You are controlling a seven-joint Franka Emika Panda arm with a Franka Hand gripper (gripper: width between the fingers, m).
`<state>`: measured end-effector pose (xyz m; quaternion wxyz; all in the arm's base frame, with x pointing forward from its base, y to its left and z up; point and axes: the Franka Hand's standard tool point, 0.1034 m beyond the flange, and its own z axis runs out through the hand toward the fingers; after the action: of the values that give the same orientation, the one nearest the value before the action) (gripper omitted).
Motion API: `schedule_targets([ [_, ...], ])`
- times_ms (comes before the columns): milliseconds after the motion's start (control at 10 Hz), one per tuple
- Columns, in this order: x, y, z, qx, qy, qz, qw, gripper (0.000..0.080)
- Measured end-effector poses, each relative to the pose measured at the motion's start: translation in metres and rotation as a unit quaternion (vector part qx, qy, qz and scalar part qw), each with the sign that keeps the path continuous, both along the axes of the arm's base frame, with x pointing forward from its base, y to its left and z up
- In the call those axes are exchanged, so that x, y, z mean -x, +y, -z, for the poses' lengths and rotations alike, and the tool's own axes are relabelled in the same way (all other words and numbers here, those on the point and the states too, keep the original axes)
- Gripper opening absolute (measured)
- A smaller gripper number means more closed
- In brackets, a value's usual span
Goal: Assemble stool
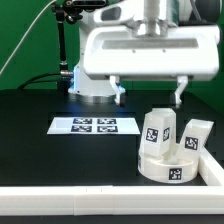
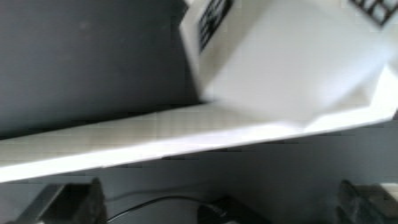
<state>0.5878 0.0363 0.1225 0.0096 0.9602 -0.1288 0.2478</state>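
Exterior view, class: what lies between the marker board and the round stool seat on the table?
Nothing. In the exterior view only bare black table separates the marker board from the seat, with no loose part lying in that stretch.

White seat (image 1: 168, 166) with black-and-white square tags, white tagged legs (image 1: 157, 130), black table (image 1: 60, 160)

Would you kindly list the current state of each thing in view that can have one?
gripper: open, empty, hovering above the stool parts.
seat: lying flat on the table against the border rail.
legs: two upright on the seat, not held.
marker board: flat on the table.
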Motion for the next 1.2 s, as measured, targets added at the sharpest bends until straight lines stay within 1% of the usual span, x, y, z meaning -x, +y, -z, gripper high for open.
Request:
schedule_targets([
  [100, -0.007, -0.008, -0.008, -0.006, 0.001, 0.006, 1.0, 0.0648],
  [500, -0.006, -0.007, -0.006, -0.004, 0.0, 0.006, 1.0, 0.0648],
  [600, -0.004, -0.008, -0.003, -0.009, 0.013, 0.007, 1.0, 0.0648],
  [700, -0.002, -0.016, -0.002, -0.013, 0.015, 0.023, 1.0, 0.0648],
  [800, 0.005, -0.015, 0.006, -0.039, 0.057, 0.046, 0.997, 0.0648],
  [900, 0.007, -0.011, 0.008, -0.066, 0.111, 0.061, 0.99, 0.0648],
  [1000, 0.004, -0.012, 0.006, -0.071, 0.138, 0.052, 0.986, 0.0648],
  [1100, 0.005, -0.013, 0.006, -0.076, 0.16, 0.044, 0.983, 0.0648],
  [1200, 0.009, -0.014, 0.007, -0.085, 0.184, 0.046, 0.978, 0.0648],
])
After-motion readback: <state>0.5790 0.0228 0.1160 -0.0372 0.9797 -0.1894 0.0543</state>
